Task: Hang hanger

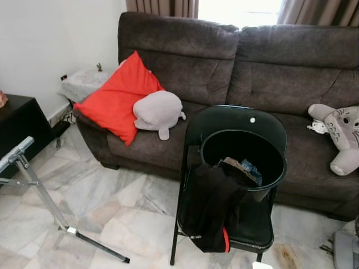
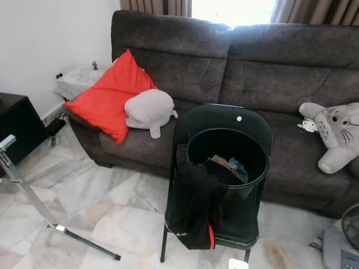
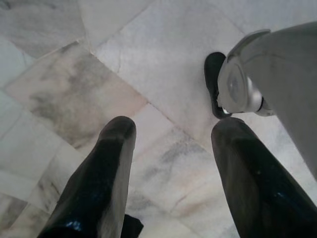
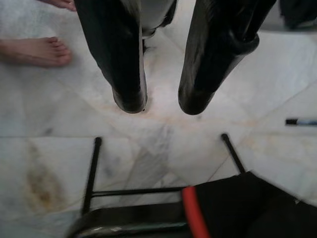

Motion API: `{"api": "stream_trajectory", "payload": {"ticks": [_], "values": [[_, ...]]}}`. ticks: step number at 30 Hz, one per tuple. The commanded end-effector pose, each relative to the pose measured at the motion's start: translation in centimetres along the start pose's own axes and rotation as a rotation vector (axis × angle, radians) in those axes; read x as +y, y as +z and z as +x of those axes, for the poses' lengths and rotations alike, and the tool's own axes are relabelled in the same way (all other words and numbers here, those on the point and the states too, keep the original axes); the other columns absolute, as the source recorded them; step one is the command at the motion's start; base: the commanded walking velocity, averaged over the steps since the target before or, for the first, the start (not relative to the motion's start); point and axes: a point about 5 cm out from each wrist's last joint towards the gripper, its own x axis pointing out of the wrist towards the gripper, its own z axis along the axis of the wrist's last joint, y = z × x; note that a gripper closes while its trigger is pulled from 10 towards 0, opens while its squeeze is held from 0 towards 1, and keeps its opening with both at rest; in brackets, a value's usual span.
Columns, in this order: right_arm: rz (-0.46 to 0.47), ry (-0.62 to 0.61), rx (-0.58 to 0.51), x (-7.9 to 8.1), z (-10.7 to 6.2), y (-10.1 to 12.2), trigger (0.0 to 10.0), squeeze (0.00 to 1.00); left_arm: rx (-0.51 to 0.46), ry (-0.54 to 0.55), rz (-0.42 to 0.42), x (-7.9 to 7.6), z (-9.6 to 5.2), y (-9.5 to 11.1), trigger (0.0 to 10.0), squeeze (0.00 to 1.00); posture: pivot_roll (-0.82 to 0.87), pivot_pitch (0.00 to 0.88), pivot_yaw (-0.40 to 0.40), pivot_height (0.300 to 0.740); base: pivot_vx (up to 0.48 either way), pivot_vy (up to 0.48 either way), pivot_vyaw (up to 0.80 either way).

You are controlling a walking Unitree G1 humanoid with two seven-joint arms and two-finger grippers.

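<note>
- Right now your left gripper [image 3: 171, 144] hangs idle over the marble floor [image 3: 148, 44], fingers spread and holding nothing.
- Your right gripper [image 4: 161, 101] points down too, released and empty, just in front of the folding chair [image 1: 224, 126]; its wrist view has the chair's front legs and the red-trimmed black garment [image 1: 210, 210] at the lower edge, and a person's bare foot [image 4: 32, 52] at the upper left.
- Further out, the chair sits at lower centre of the head views, carrying a black bucket [image 1: 247, 154] with clothes inside and the garment draped over its rim.
- No hanger can be made out; it may lie in the bucket, but you cannot tell from here.
- A metal stand [image 1: 33, 185], likely the drying rack, stands at the lower left edge.
- You are at the very start: nothing is grasped. Next, bring a gripper up to the bucket, find the hanger, and take it by its hook or neck before turning to the stand.
</note>
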Motion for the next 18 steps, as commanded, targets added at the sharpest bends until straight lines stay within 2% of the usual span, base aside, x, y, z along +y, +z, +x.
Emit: {"api": "stream_trajectory", "payload": {"ticks": [1,4,10,12,14,15,16,18], "values": [[-0.004,-0.002,-0.045,0.0,-0.1,0.3,10.0,0.00,0.021,0.006,-0.003,0.2,-0.1,-0.6,10.0,0.00,0.11,0.000,0.033,0.740,0.000,0.000,0.00],[-0.040,0.005,-0.090,0.1,-0.1,0.7,10.0,0.00,0.022,0.006,-0.002,0.2,-0.1,-0.7,10.0,0.00,0.11,0.000,0.032,0.740,0.000,0.000,0.00],[-0.022,0.033,-0.197,0.1,-0.4,1.4,10.0,0.00,0.026,0.002,0.002,0.1,-0.1,-0.8,10.0,0.00,0.10,0.000,0.024,0.740,0.000,0.000,0.00],[-0.078,0.064,-0.245,0.3,-0.5,1.9,10.0,0.00,0.027,0.001,0.001,0.1,-0.1,-0.9,10.0,0.00,0.10,0.000,0.022,0.740,0.000,0.000,0.00],[-0.090,0.078,-0.264,0.4,-0.5,2.1,10.0,0.00,0.027,0.001,0.001,0.0,-0.2,-0.9,10.0,0.00,0.10,0.000,0.021,0.740,0.000,0.000,0.00],[-0.096,0.082,-0.272,0.4,-0.5,2.1,10.0,0.14,0.028,0.001,0.001,0.0,-0.2,-1.0,10.0,0.00,0.10,0.000,0.020,0.740,0.000,0.000,0.00],[-0.119,0.096,-0.290,0.5,-0.6,2.2,10.0,0.63,0.029,0.001,0.002,0.0,-0.2,-1.0,10.0,0.00,0.09,0.000,0.019,0.740,0.000,0.000,0.00],[-0.126,0.101,-0.295,0.5,-0.6,2.3,10.0,0.63,0.030,0.001,0.002,0.0,-0.2,-1.0,10.0,0.00,0.09,0.000,0.019,0.740,0.000,0.000,0.00]]}}
